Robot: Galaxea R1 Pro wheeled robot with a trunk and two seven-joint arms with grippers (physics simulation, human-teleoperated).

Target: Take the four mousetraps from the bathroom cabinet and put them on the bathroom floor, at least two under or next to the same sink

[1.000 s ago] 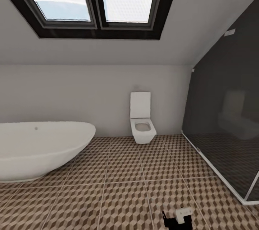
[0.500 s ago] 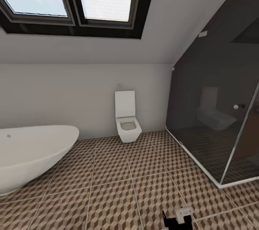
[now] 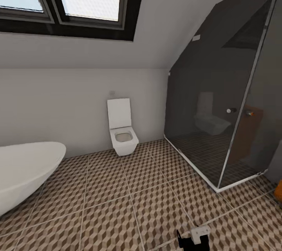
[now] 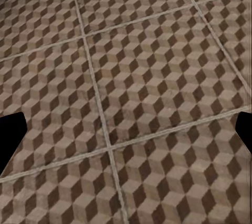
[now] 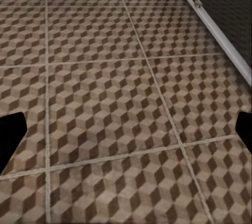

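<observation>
Now: my view has swung right; toilet (image 3: 122,132) shifted left, shower (image 3: 219,125) fuller. Both grippers open, empty over floor (image 4: 131,77). Cabinet, mousetraps unlocated; still searching.

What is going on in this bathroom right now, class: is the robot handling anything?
Nothing is being handled. The robot stands on the patterned bathroom floor, facing a toilet against the wall, with a white bathtub to one side and a dark glass shower enclosure to the other. Both wrist cameras look down at bare tiles, with dark finger tips wide apart at the frame edges and nothing between them. An orange-brown edge peeks in beyond the shower. It looks to be in transit.
</observation>
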